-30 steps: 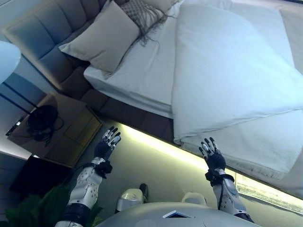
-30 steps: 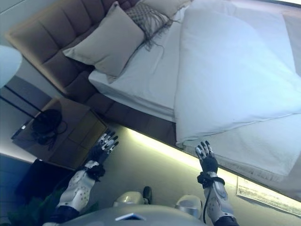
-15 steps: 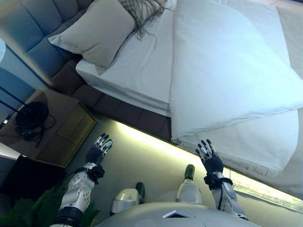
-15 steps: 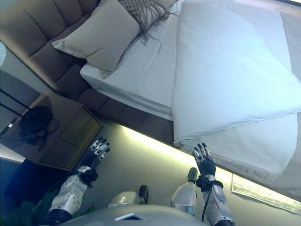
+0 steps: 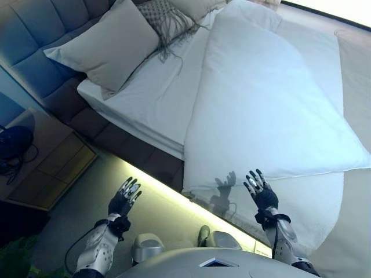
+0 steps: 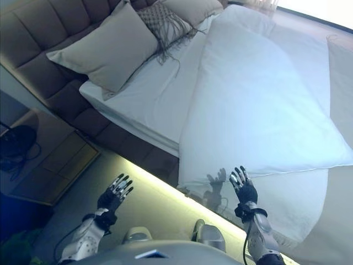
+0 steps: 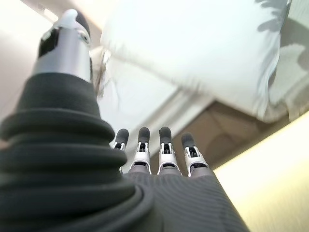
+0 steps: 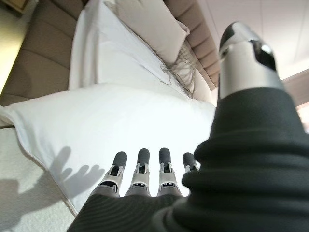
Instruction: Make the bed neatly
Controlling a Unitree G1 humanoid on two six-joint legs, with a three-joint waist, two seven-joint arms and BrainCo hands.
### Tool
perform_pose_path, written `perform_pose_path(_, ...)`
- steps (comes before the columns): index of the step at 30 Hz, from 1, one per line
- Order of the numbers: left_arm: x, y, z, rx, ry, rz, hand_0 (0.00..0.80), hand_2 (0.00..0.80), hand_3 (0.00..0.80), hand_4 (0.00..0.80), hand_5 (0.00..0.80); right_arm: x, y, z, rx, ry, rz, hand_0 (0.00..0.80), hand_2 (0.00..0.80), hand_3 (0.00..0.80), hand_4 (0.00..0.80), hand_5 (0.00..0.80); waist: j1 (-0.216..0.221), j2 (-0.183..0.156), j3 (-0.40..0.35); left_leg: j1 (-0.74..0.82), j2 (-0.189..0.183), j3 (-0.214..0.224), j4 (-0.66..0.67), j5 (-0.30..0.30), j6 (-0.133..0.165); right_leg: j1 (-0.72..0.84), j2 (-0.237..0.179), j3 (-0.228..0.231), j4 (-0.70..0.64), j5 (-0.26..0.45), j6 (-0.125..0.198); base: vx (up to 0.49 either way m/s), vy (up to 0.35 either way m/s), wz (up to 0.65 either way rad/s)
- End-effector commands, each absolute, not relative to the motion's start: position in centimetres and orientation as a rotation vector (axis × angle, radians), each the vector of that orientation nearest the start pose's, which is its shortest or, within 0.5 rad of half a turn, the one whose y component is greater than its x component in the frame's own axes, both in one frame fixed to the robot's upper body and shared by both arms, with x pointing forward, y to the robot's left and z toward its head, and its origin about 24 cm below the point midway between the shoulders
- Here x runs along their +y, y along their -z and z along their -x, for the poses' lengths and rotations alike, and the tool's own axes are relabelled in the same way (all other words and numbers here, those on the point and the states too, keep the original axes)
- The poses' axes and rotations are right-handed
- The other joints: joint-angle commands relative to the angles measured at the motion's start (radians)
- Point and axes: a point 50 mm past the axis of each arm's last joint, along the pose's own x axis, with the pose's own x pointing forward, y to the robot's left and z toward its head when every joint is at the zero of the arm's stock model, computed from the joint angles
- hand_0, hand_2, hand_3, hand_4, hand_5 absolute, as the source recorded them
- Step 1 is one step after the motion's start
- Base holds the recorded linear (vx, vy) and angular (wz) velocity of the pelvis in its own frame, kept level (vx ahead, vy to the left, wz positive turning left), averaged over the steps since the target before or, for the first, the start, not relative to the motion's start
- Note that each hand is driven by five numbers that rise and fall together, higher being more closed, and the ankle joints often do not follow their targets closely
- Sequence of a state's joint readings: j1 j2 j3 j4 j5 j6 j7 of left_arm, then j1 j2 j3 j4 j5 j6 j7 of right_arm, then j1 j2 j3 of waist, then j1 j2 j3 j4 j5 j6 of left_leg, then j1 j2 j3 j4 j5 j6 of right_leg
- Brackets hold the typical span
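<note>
A bed with a white sheet [image 5: 156, 92] lies in front of me. A white duvet [image 5: 266, 110] covers its right part, folded back, with its near corner [image 5: 194, 188] hanging over the bed's side. A beige pillow [image 5: 104, 49] and a fringed grey cushion [image 5: 165, 20] rest by the brown padded headboard [image 5: 29, 35]. My left hand [image 5: 123, 200] is open above the floor beside the bed. My right hand [image 5: 261, 194] is open just short of the duvet's hanging edge, touching nothing. The right wrist view shows straight fingers [image 8: 140, 166] before the duvet [image 8: 120, 116].
A wooden bedside table [image 5: 40, 168] stands to the left, with a black object [image 5: 11, 145] on it. A lit strip [image 5: 174, 197] runs along the bed's base above the grey floor. A beige runner [image 5: 353, 87] lies on the bed's far right.
The camera has moved closer to the bed and to the right. Both hands stay open and raised; the right hand is now nearer the duvet's hanging edge.
</note>
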State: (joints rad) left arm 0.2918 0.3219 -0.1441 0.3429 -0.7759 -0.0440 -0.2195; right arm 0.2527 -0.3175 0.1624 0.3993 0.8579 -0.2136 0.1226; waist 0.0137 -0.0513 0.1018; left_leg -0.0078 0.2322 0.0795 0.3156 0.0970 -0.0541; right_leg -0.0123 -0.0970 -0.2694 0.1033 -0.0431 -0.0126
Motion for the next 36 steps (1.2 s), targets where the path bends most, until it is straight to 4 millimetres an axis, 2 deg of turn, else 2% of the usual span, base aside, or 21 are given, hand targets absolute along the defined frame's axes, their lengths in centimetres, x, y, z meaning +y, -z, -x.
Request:
perform_pose_path(1, 21.1, 5.2, -17.2, 0.39, 0.09, 0.444, 0.0, 0.0, 0.0, 0.0, 0.0, -21.1, 5.6, -17.9, 0.308, 0.126, -0.527, 0.0, 0.0, 0.0, 0.0, 0.0, 0.011, 0.01, 0.009, -0.002, -0.103, 0.036, 0.046, -0.076, 0.034, 0.01, 0.0, 0.045, 0.013, 0.013, 0.051, 0.158, -0.008, -0.02)
perform_pose_path(3, 21.2, 5.1, -17.5, 0.386, 0.089, 0.454, 0.0, 0.0, 0.0, 0.0, 0.0, -20.9, 5.5, -18.0, 0.31, 0.127, -0.528, 0.0, 0.0, 0.0, 0.0, 0.0, 0.017, 0.024, 0.008, -0.003, -0.119, -0.001, -0.042, -0.036, 0.021, 0.02, 0.01, 0.057, 0.01, 0.008, 0.056, 0.178, 0.053, -0.08)
perform_pose_path(4, 21.1, 5.1, -17.8, 0.382, 0.087, 0.466, 0.0, 0.0, 0.0, 0.0, 0.0, -20.7, 5.3, -18.1, 0.306, 0.119, -0.524, 0.0, 0.0, 0.0, 0.0, 0.0, 0.026, 0.038, 0.008, -0.015, -0.127, -0.041, -0.123, -0.002, 0.001, 0.031, 0.017, 0.068, 0.002, 0.001, 0.061, 0.195, 0.074, 0.01)
perform_pose_path(5, 21.0, 5.1, -18.0, 0.38, 0.085, 0.468, 0.0, 0.0, 0.0, 0.0, 0.0, -20.7, 5.2, -18.1, 0.304, 0.114, -0.522, 0.0, 0.0, 0.0, 0.0, 0.0, 0.03, 0.044, 0.012, -0.018, -0.127, -0.055, -0.161, 0.017, -0.008, 0.039, 0.019, 0.07, -0.002, -0.003, 0.063, 0.3, 0.103, 0.0)
perform_pose_path(6, 20.9, 5.3, -18.1, 0.381, 0.076, 0.464, 0.0, 0.0, 0.0, 0.0, 0.0, -20.5, 5.1, -18.1, 0.301, 0.103, -0.519, 0.0, 0.0, 0.0, 0.0, 0.0, 0.04, 0.058, 0.014, -0.05, -0.12, -0.08, -0.239, 0.072, -0.031, 0.057, 0.029, 0.079, -0.011, -0.014, 0.065, 0.315, 0.096, 0.02)
perform_pose_path(8, 20.9, 5.8, -18.0, 0.395, 0.059, 0.458, 0.0, 0.0, 0.0, 0.0, 0.0, -20.5, 5.1, -18.2, 0.308, 0.1, -0.523, 0.0, 0.0, 0.0, 0.0, 0.0, 0.057, 0.074, 0.023, -0.1, -0.109, -0.096, -0.323, 0.145, -0.054, 0.089, 0.038, 0.09, -0.014, -0.037, 0.063, 0.404, 0.117, -0.04)
perform_pose_path(10, 21.1, 6.3, -17.6, 0.411, 0.049, 0.456, 0.0, 0.0, 0.0, 0.0, 0.0, -20.4, 5.2, -18.0, 0.322, 0.1, -0.53, 0.0, 0.0, 0.0, 0.0, 0.0, 0.074, 0.087, 0.029, -0.151, -0.105, -0.112, -0.387, 0.18, -0.062, 0.115, 0.039, 0.1, -0.005, -0.064, 0.057, 0.445, 0.105, -0.43)
perform_pose_path(12, 21.2, 6.5, -17.1, 0.42, 0.044, 0.456, 0.0, 0.0, 0.0, 0.0, 0.0, -20.4, 5.4, -17.7, 0.331, 0.098, -0.534, 0.0, 0.0, 0.0, 0.0, 0.0, 0.084, 0.093, 0.032, -0.185, -0.108, -0.119, -0.403, 0.176, -0.061, 0.128, 0.035, 0.103, 0.008, -0.085, 0.055, 0.406, 0.097, -0.44)
perform_pose_path(14, 21.8, 7.1, -16.0, 0.436, 0.025, 0.462, 0.0, 0.0, 0.0, 0.0, 0.0, -20.3, 5.6, -17.5, 0.342, 0.09, -0.533, 0.0, 0.0, 0.0, 0.0, 0.0, 0.105, 0.113, 0.036, -0.222, -0.106, -0.157, -0.403, 0.17, -0.058, 0.153, 0.021, 0.119, 0.04, -0.128, 0.054, 0.596, 0.207, -0.57)
perform_pose_path(16, 22.3, 7.1, -15.8, 0.429, -0.001, 0.476, 0.0, 0.0, 0.0, 0.0, 0.0, -19.6, 5.7, -17.8, 0.34, 0.081, -0.527, 0.0, 0.0, 0.0, 0.0, 0.0, 0.111, 0.131, 0.037, -0.218, -0.102, -0.154, -0.403, 0.11, -0.051, 0.165, -0.028, 0.122, 0.092, -0.167, 0.08, 0.592, 0.285, -0.88)
perform_pose_path(18, 22.9, 7.0, -15.8, 0.436, -0.022, 0.462, 0.0, 0.0, 0.0, 0.0, 0.0, -19.1, 6.1, -17.8, 0.355, 0.096, -0.54, 0.0, 0.0, 0.0, 0.0, 0.0, 0.118, 0.138, 0.032, -0.186, -0.107, -0.148, -0.39, 0.098, -0.046, 0.178, -0.073, 0.108, 0.137, -0.184, 0.104, 0.59, 0.283, -0.6)
perform_pose_path(19, 23.4, 6.7, -16.1, 0.443, -0.011, 0.436, 0.0, 0.0, 0.0, 0.0, 0.0, -19.0, 6.2, -17.5, 0.376, 0.117, -0.553, 0.0, 0.0, 0.0, 0.0, 0.0, 0.122, 0.13, 0.019, -0.19, -0.129, -0.124, -0.307, 0.075, -0.031, 0.209, -0.122, 0.089, 0.16, -0.156, 0.131, 0.609, 0.269, -0.37)
perform_pose_path(20, 23.6, 6.4, -16.4, 0.435, 0.009, 0.43, 0.0, 0.0, 0.0, 0.0, 0.0, -18.9, 6.2, -17.4, 0.375, 0.117, -0.553, 0.0, 0.0, 0.0, 0.0, 0.0, 0.125, 0.122, 0.011, -0.193, -0.144, -0.113, -0.28, 0.06, -0.017, 0.212, -0.148, 0.077, 0.175, -0.125, 0.143, 0.614, 0.277, -0.35)
perform_pose_path(21, 23.6, 6.1, -16.5, 0.434, 0.015, 0.422, 0.0, 0.0, 0.0, 0.0, 0.0, -18.6, 6.0, -17.2, 0.369, 0.112, -0.547, 0.0, 0.0, 0.0, 0.0, 0.0, 0.131, 0.113, -0.002, -0.184, -0.169, -0.107, -0.266, 0.04, 0.008, 0.197, -0.191, 0.06, 0.217, -0.063, 0.147, 0.49, 0.246, -0.3)
perform_pose_path(23, 23.9, 5.9, -16.3, 0.431, 0.014, 0.408, 0.0, 0.0, 0.0, 0.0, 0.0, -18.2, 6.0, -16.7, 0.356, 0.107, -0.563, 0.0, 0.0, 0.0, 0.0, 0.0, 0.134, 0.105, -0.019, -0.165, -0.201, -0.102, -0.254, 0.015, 0.039, 0.174, -0.231, 0.057, 0.27, -0.003, 0.148, 0.465, 0.22, -0.15)
perform_pose_path(26, 24.5, 5.7, -16.5, 0.424, 0.005, 0.381, 0.0, 0.0, 0.0, 0.0, 0.0, -18.4, 6.1, -16.2, 0.342, 0.113, -0.575, 0.0, 0.0, 0.0, 0.0, 0.0, 0.131, 0.099, -0.04, -0.163, -0.242, -0.102, -0.235, -0.018, 0.078, 0.178, -0.262, 0.076, 0.31, 0.045, 0.143, 0.361, 0.163, -0.09)
perform_pose_path(27, 24.5, 5.7, -16.9, 0.419, 0.008, 0.371, 0.0, 0.0, 0.0, 0.0, 0.0, -18.4, 6.1, -16.2, 0.335, 0.124, -0.58, 0.0, 0.0, 0.0, 0.0, 0.0, 0.127, 0.095, -0.043, -0.156, -0.268, -0.101, -0.228, -0.037, 0.1, 0.174, -0.281, 0.084, 0.373, 0.068, 0.141, 0.269, 0.172, -0.06)
perform_pose_path(29, 24.4, 5.5, -17.4, 0.413, 0.017, 0.36, 0.0, 0.0, 0.0, 0.0, 0.0, -18.5, 6.0, -16.2, 0.325, 0.148, -0.583, 0.0, 0.0, 0.0, 0.0, 0.0, 0.12, 0.096, -0.048, -0.143, -0.299, -0.099, -0.217, -0.058, 0.125, 0.138, -0.294, 0.095, 0.485, 0.112, 0.145, 0.244, 0.193, 0.0)
perform_pose_path(31, 24.4, 5.4, -17.6, 0.405, 0.014, 0.354, 0.0, 0.0, 0.0, 0.0, 0.0, -18.8, 6.0, -16.3, 0.319, 0.179, -0.577, 0.0, 0.0, 0.0, 0.0, 0.0, 0.109, 0.102, -0.046, -0.121, -0.313, -0.098, -0.211, -0.073, 0.138, 0.07, -0.281, 0.112, 0.543, 0.129, 0.132, 0.185, 0.105, 0.0)
perform_pose_path(35, 24.5, 5.2, -17.5, 0.395, -0.026, 0.36, 0.0, 0.0, 0.0, 0.0, 0.0, -19.8, 6.2, -16.4, 0.315, 0.249, -0.578, 0.0, 0.0, 0.0, 0.0, 0.0, 0.09, 0.105, -0.026, -0.073, -0.304, -0.088, -0.219, -0.082, 0.126, -0.021, -0.203, 0.085, 0.4, 0.09, 0.104, 0.146, -0.106, -0.01)
perform_pose_path(36, 24.7, 5.1, -17.4, 0.389, -0.044, 0.366, 0.0, 0.0, 0.0, 0.0, 0.0, -20.2, 6.2, -16.5, 0.312, 0.261, -0.568, 0.0, 0.0, 0.0, 0.0, 0.0, 0.075, 0.106, -0.012, -0.04, -0.296, -0.083, -0.231, -0.092, 0.118, -0.067, -0.173, 0.083, 0.302, 0.091, 0.102, 0.101, -0.243, -0.23)
